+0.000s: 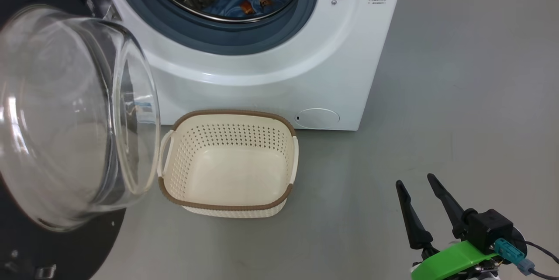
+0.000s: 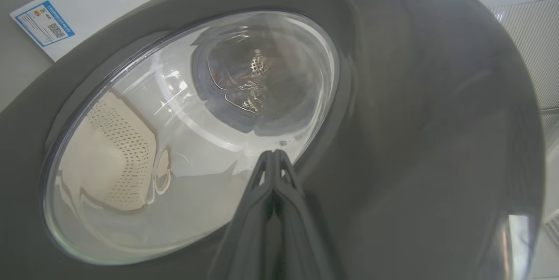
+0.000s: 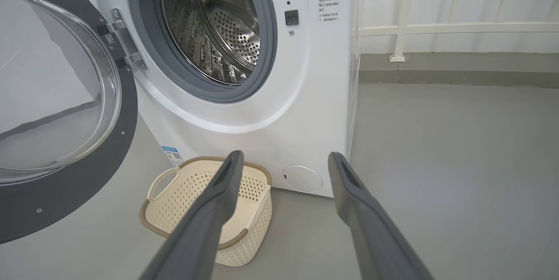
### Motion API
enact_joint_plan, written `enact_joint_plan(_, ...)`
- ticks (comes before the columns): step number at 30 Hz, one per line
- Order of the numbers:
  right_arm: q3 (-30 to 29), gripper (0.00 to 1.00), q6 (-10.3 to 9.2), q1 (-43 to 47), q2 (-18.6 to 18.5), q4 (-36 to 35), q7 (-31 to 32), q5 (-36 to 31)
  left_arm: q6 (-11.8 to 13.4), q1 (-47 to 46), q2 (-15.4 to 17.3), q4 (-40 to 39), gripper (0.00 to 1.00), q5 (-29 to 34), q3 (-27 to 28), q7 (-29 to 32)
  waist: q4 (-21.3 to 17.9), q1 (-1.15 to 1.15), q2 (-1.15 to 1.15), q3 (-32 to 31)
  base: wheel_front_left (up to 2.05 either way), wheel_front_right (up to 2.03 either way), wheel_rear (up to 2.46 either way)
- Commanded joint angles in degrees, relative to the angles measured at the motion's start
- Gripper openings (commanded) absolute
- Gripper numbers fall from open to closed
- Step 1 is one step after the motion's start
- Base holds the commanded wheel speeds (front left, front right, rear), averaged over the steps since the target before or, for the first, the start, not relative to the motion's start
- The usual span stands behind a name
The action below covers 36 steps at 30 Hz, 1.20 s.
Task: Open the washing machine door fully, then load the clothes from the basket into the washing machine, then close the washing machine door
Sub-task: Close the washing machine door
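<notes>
The washing machine door [image 1: 65, 118] hangs wide open on the left — the closed-up left gripper [image 2: 273, 155] sits just beside its outer face, way nearer than the fingers-spread right gripper [image 1: 414, 179] — so it's probably lefty's push.

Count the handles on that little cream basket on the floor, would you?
2. The left handle is on the basket end nearest the open washing machine door; the right handle is on the opposite end. None looks hidden.

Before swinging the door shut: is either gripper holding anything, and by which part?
Nothing is held. The right gripper is open and empty; the left gripper is shut on nothing, its tips at the outer face of the door.
</notes>
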Motion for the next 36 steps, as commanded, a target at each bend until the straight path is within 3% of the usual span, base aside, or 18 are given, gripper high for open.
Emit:
enact_joint_plan(1,1.44,1.0,0.09,-0.36,0.2,-0.97,-0.81,0.3,0.35,0.26,2.21,-3.0,0.0,-0.77,0.92,1.09,-0.32,0.0,0.0,-0.14,0.0,0.0,0.0)
enact_joint_plan(21,0.93,1.0,0.09,-0.14,0.27,0.87,-2.46,2.64,5.4,4.54,-7.31,-19.3,0.0,-4.67,-3.75,4.81,-5.96,0.0,0.0,-3.02,0.0,0.0,0.0)
enact_joint_plan(27,0.47,1.0,0.09,-0.06,0.28,1.07,-2.61,3.04,4.47,3.73,-9.88,-19.79,0.0,-3.42,-5.86,3.35,-7.46,0.0,0.0,-4.11,0.0,0.0,0.0)
enact_joint_plan(36,0.05,1.0,0.09,0.47,0.28,1.43,-2.69,3.15,-0.12,1.29,-12.74,-15.72,0.0,1.63,-6.79,-3.23,-11.02,0.0,0.0,-5.72,0.0,0.0,0.0)
